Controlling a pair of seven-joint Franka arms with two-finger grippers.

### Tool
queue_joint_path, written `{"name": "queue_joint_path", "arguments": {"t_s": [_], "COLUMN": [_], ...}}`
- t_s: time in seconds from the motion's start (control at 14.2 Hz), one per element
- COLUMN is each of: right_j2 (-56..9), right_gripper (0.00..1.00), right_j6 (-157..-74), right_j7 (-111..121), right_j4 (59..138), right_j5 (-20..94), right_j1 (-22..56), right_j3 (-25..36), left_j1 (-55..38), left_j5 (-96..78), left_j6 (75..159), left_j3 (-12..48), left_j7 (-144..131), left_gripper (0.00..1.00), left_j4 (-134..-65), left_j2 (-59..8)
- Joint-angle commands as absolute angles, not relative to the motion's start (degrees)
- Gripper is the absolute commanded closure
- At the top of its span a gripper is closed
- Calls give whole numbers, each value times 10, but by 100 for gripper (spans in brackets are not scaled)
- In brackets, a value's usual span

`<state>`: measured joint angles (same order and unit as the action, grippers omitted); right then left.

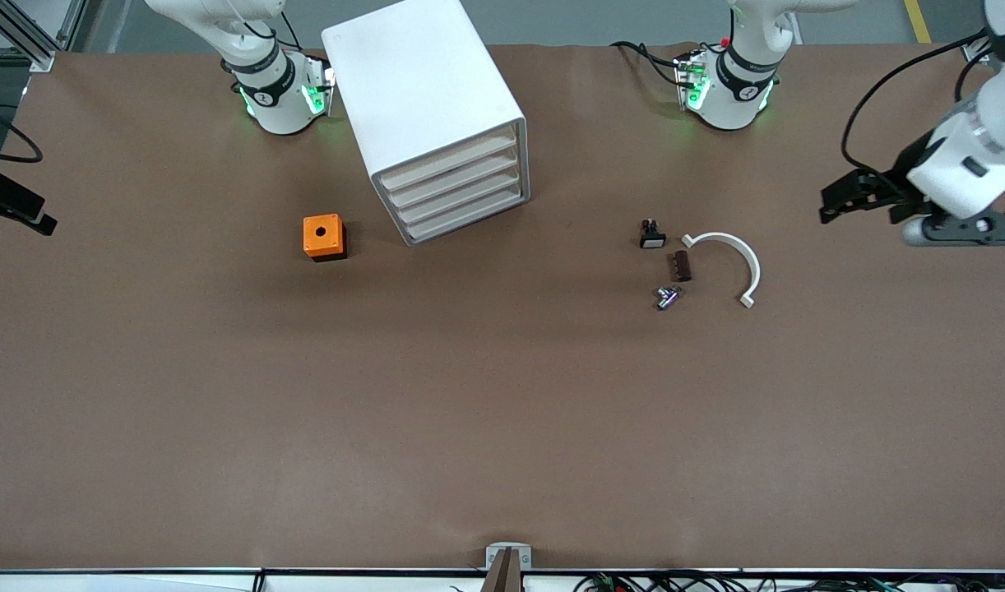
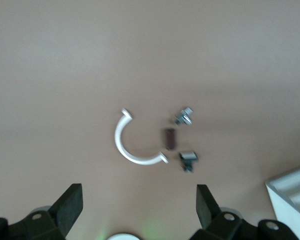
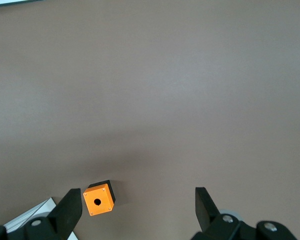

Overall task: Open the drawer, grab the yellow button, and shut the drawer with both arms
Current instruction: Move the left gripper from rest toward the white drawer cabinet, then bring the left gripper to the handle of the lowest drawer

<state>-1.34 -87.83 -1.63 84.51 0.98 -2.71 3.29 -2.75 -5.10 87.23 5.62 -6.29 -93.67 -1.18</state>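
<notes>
The white cabinet stands near the right arm's base, and every drawer in its stack is shut. The button is hidden from all views. My left gripper hangs open over the left arm's end of the table, and in its wrist view the left gripper holds nothing. My right gripper hangs open over the right arm's end of the table. In its wrist view the right gripper is empty, high above the orange box.
The orange box with a round hole sits beside the cabinet, toward the right arm's end. Toward the left arm's end lie a black part with a white face, a brown piece, a metal part and a white half ring.
</notes>
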Motion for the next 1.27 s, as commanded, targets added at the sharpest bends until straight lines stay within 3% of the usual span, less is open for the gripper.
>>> {"name": "queue_joint_path", "arguments": {"t_s": [0.0, 0.56, 1.2], "right_j2": [-18, -18, -18], "right_gripper": [0, 0, 0], "right_j6": [-874, -874, -874], "right_j7": [-12, -12, -12], "right_j4": [833, 833, 833], "right_j5": [3, 3, 3], "right_j1": [-36, -36, -36], "right_j3": [26, 26, 26], "left_j1": [-26, -33, -88], "left_j5": [-85, -263, -480], "left_j6": [844, 836, 906], "left_j3": [84, 165, 182], "left_j7": [-45, -45, 45], "left_gripper": [0, 0, 0], "left_j4": [-927, -931, -930], "left_j2": [-47, -145, -280]}}
